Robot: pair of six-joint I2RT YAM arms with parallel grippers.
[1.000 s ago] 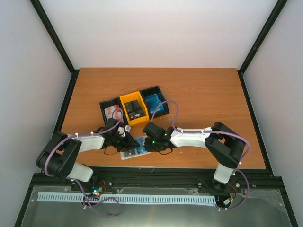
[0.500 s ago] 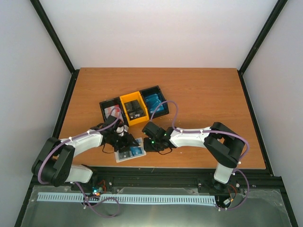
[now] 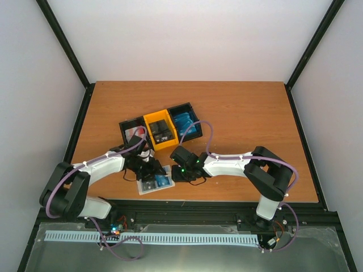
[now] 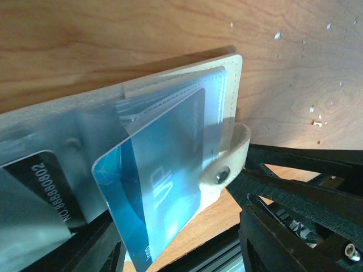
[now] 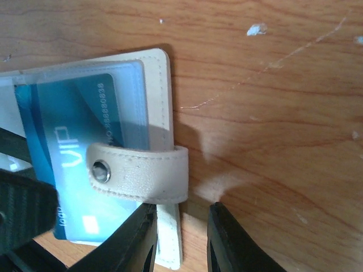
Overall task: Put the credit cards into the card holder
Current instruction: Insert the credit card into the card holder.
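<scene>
The card holder (image 3: 146, 187) lies open at the near edge of the table (image 3: 244, 113), between the two grippers and well short of the tray (image 3: 146, 126). A blue card (image 5: 62, 141) in its clear pocket reads "VIP" in white, with a number of mostly eights running beside it. Of the wrist views, only the left one shows the black card (image 4: 45, 181) in the next pocket, marked "NO:" and another run of eights (upside down there). That view also shows the blue card's lower corner sticking out of the pocket.

The left gripper (image 4: 181, 226) is released, its fingers wide either side of that corner. The right gripper (image 5: 181, 212) stands a little apart astride the beige strip below the snap tab (image 5: 142, 175). I cannot tell whether it pinches the strip.
</scene>
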